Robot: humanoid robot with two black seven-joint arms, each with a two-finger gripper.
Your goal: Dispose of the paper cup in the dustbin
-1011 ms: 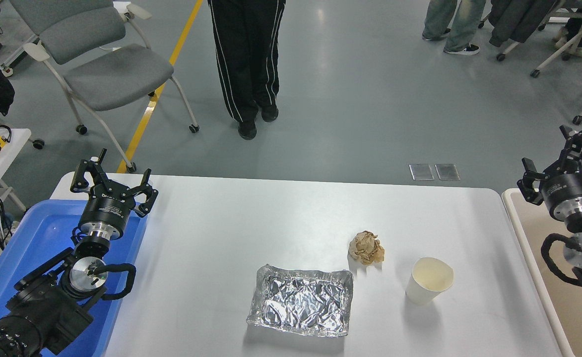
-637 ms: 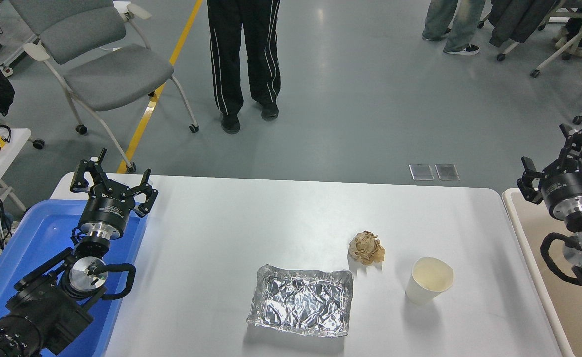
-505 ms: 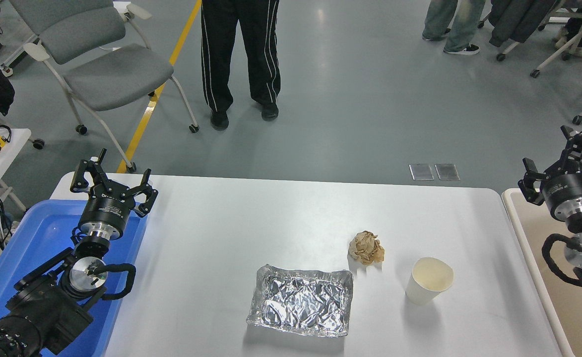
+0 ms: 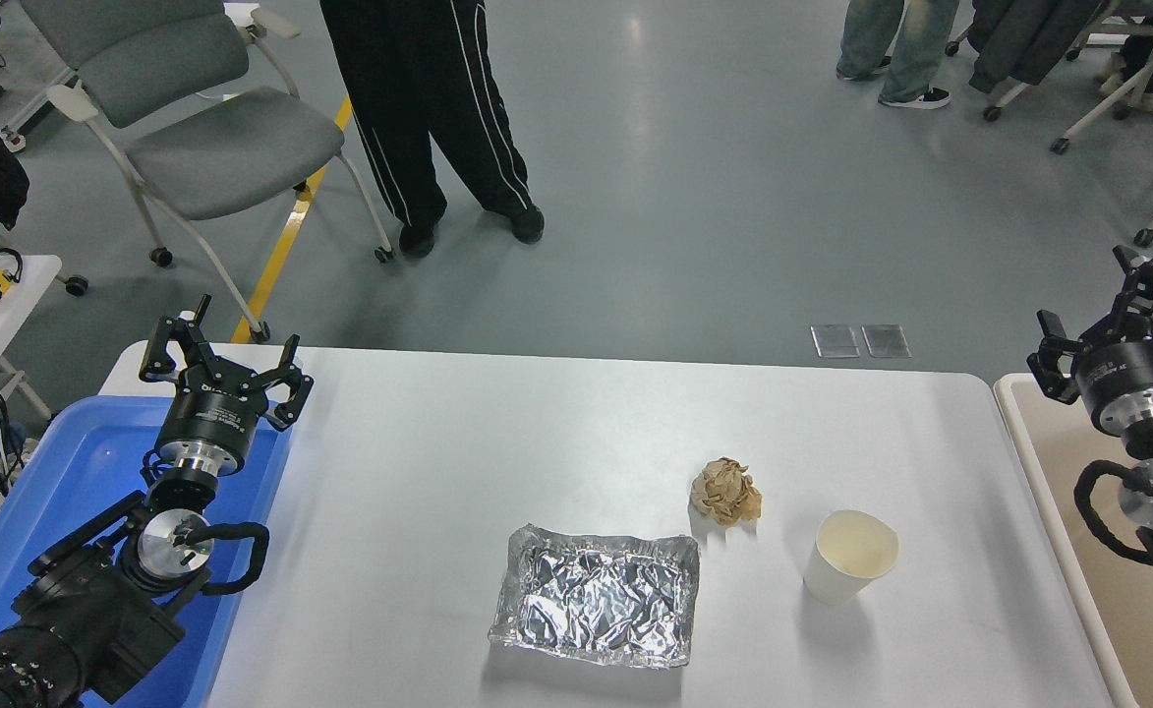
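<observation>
The white paper cup [image 4: 849,557] stands upright on the white table [image 4: 537,433], at the front right, with its cream inside showing. The beige dustbin [image 4: 1058,492] sits off the table's right edge, only its left part in view. My right gripper [image 4: 1112,305] is open and empty, raised above the bin's far end, well to the right of and beyond the cup. My left gripper [image 4: 222,349] is open and empty, parked at the lower left over the blue tub.
A crumpled brown paper ball [image 4: 726,491] lies just left of and beyond the cup. A silver foil tray [image 4: 596,596] sits at the front middle. A blue tub [image 4: 65,472] is at the left edge. A person [image 4: 429,118] stands beyond the table by a grey chair [image 4: 202,118].
The person beyond the table has stepped to the left. My right gripper has shifted very slightly to the right. The cup and left arm have not moved.
</observation>
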